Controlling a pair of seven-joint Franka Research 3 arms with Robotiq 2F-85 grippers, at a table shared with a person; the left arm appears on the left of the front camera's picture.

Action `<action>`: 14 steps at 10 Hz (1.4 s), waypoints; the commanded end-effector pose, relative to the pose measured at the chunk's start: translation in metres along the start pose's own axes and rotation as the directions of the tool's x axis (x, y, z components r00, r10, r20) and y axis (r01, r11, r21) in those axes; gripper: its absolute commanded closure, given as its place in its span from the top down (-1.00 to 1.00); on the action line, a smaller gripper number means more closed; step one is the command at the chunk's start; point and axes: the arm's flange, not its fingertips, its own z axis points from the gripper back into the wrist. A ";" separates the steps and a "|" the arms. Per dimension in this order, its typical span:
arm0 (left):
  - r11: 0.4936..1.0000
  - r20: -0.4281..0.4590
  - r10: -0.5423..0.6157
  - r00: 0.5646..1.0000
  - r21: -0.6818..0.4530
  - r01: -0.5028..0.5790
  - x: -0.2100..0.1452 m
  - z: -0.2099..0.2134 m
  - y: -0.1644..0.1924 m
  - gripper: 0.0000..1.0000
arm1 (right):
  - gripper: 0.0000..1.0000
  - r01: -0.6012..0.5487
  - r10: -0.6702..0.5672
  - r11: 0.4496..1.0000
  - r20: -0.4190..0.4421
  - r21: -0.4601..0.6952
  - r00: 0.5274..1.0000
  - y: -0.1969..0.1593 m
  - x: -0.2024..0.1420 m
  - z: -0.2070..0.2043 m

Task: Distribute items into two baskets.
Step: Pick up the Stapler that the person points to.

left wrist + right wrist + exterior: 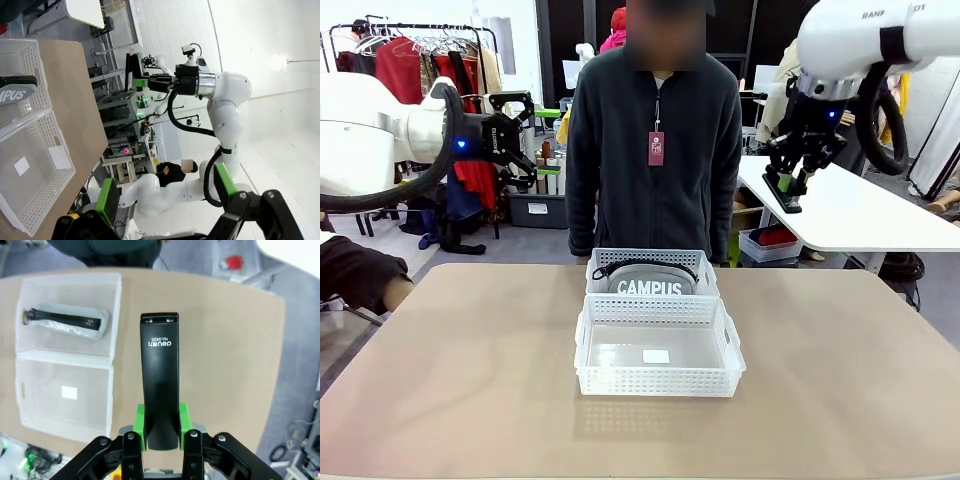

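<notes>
The right gripper (786, 188) hangs at two o'clock to the right of the empty near basket (655, 380), fingers clamped on the stapler (160, 375), likely bound there (the pouch (655, 282) occupies the far basket (706, 270)). Wrist views add what the front hides: pads (139, 426) pinching the stapler's rear end, left gripper (165, 197) spread wide, empty.

Across my tan table (440, 400) stands a person (615, 160) in a dark jacket with a red tag (656, 148); behind on the left, a clothes rack (405, 62), perhaps holding coats.

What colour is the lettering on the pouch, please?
White, on the grey pouch; clearest in the front view.
</notes>
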 end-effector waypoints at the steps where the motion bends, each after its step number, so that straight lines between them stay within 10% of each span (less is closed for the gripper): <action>1: 1.000 0.008 0.002 1.000 -0.018 -0.002 -0.002 0.000 -0.002 1.00 | -1.00 0.048 -0.048 0.999 -0.025 0.009 0.999 0.000 0.018 0.019; 14: 1.000 0.008 0.002 1.000 -0.018 -0.002 -0.002 0.000 -0.002 1.00 | -1.00 0.069 -0.069 0.995 -0.009 0.072 0.998 -0.015 0.038 0.036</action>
